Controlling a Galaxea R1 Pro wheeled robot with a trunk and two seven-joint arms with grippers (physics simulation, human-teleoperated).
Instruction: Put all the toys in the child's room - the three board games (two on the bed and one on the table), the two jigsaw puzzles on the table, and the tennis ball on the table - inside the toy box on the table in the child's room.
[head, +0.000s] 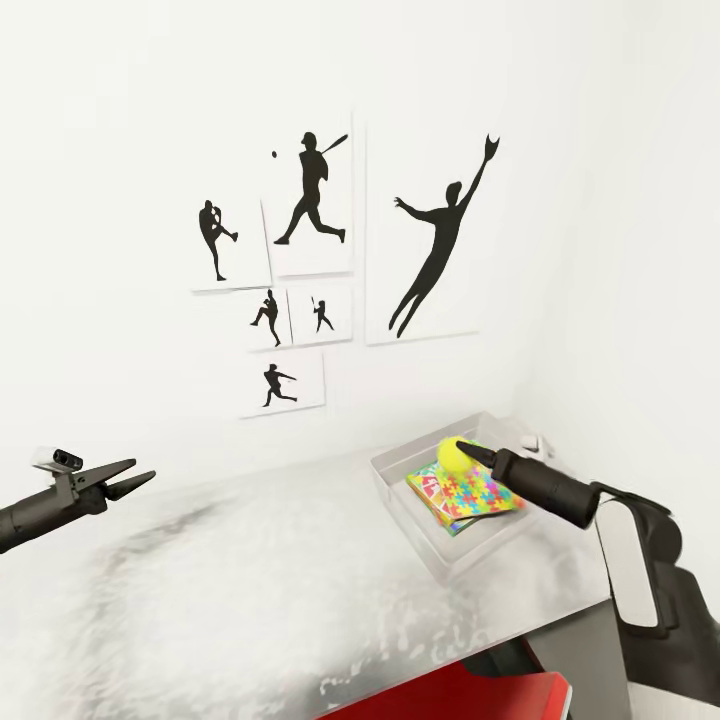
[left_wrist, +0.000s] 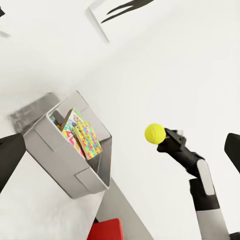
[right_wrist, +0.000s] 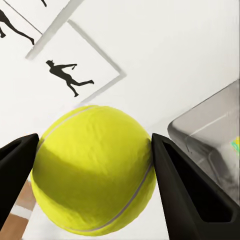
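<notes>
**Carrying the last small toy to the bin**

Holding the tennis ball (right_wrist: 92, 167) across its widest part, the right gripper (head: 466, 450) has one finger pressed on each side, clamped on the felt. In the head view the ball sits at the fingertips, above the toy box (head: 398, 498). The left wrist view, however, shows it hanging in the air well off to one side of the box (left_wrist: 60, 160), so how squarely it stands over the opening cannot be told.

The ball looks light, round and slightly springy. Its fuzzy skin should grip well, but a sphere held at two points can roll out if the grasp slides off the middle, and it will likely bounce or roll once let go. A low release into the box seems wise.

Below and beyond the fingertips, inside the box, lies a jigsaw puzzle (head: 478, 497) on top of a flat printed game box (head: 428, 486); the stack leans against one wall.

The box stands on the table (head: 250, 580), near the corner of the white walls. Far across the table, the left gripper (head: 128, 478) hovers with its fingers wide apart, holding nothing.
</notes>
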